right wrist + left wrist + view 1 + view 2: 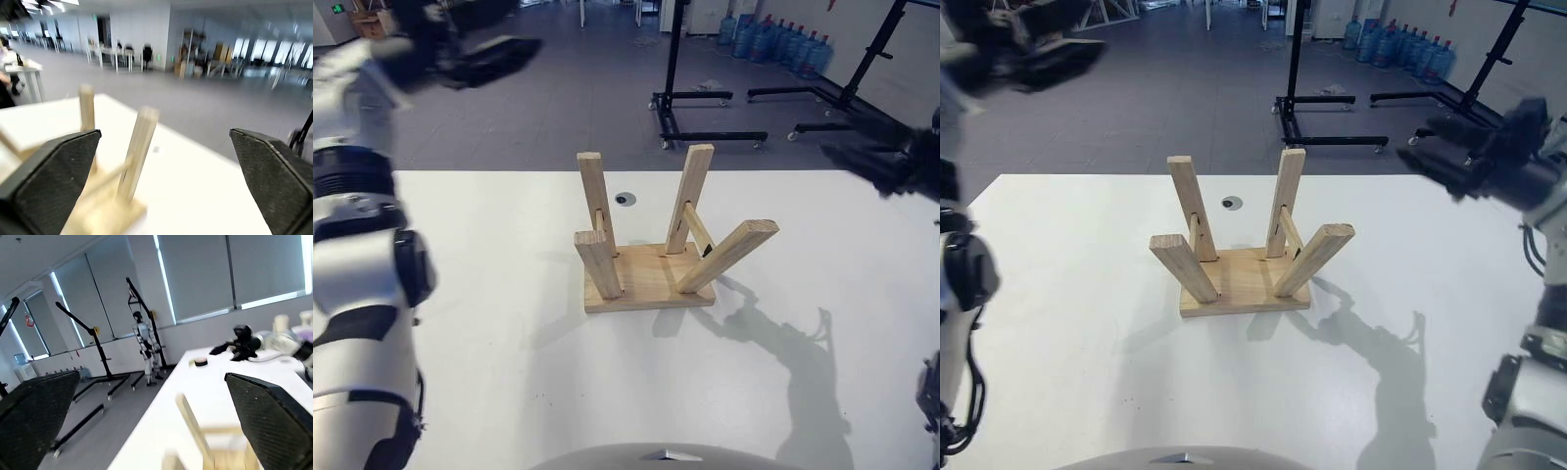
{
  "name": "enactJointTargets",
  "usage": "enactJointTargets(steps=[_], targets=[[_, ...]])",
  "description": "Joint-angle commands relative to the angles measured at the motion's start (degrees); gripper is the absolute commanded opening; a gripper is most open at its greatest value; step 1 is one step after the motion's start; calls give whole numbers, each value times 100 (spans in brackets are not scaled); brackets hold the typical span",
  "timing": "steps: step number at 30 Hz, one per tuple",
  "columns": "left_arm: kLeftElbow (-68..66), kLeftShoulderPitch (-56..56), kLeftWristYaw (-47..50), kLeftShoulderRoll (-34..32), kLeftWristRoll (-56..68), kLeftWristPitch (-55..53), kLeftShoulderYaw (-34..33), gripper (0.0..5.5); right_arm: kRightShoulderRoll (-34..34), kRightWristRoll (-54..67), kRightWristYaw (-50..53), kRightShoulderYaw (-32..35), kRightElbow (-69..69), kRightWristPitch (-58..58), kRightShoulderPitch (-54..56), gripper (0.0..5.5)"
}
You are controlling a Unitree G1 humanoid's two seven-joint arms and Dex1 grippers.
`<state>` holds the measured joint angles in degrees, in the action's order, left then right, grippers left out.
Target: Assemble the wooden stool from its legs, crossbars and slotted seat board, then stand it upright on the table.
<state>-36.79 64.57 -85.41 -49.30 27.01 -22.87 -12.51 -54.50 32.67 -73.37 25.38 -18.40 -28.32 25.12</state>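
Observation:
The wooden stool lies upside down in the middle of the white table (509, 372). Its seat board (646, 291) rests flat and several legs point up and splay outward, among them a back leg (596, 201) and a strongly tilted front right leg (729, 255). A thin crossbar (698, 228) joins the right-hand legs. My left gripper (494, 59) hangs open high above the table's near left side, clear of the stool. My right gripper (1440, 157) is open in the air off to the right of the stool, holding nothing. Its wrist view shows the legs (139, 152) between its fingers (54, 171).
A small round grommet (625, 199) sits in the table behind the stool. Beyond the far edge stand black wheeled frames (705, 98) and a row of water bottles (783, 44) on the floor.

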Motion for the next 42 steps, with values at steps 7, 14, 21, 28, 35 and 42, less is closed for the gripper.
enactJointTargets(steps=[7,14,21,28,35,42], targets=[[5940,-6612,565,158,1654,-1256,-254,540,637,166,-1031,-175,1764,785,-3022,484],[6136,-5798,2031,929,1447,-1193,282,540,1219,657,-52,-493,2202,430,-1765,484],[5612,-4979,2521,1236,1346,-1078,633,540,1322,643,-43,-981,2059,476,-1345,484],[5386,-4967,2420,1578,1146,-866,1302,540,1519,449,33,-1420,1836,628,-1079,484],[4879,-4745,2406,1834,1251,-900,1399,451,1645,418,208,-1535,1747,652,-1021,397],[4891,-4640,2345,1782,1595,-1283,1316,345,1590,644,298,-1494,1903,209,-1150,271]])
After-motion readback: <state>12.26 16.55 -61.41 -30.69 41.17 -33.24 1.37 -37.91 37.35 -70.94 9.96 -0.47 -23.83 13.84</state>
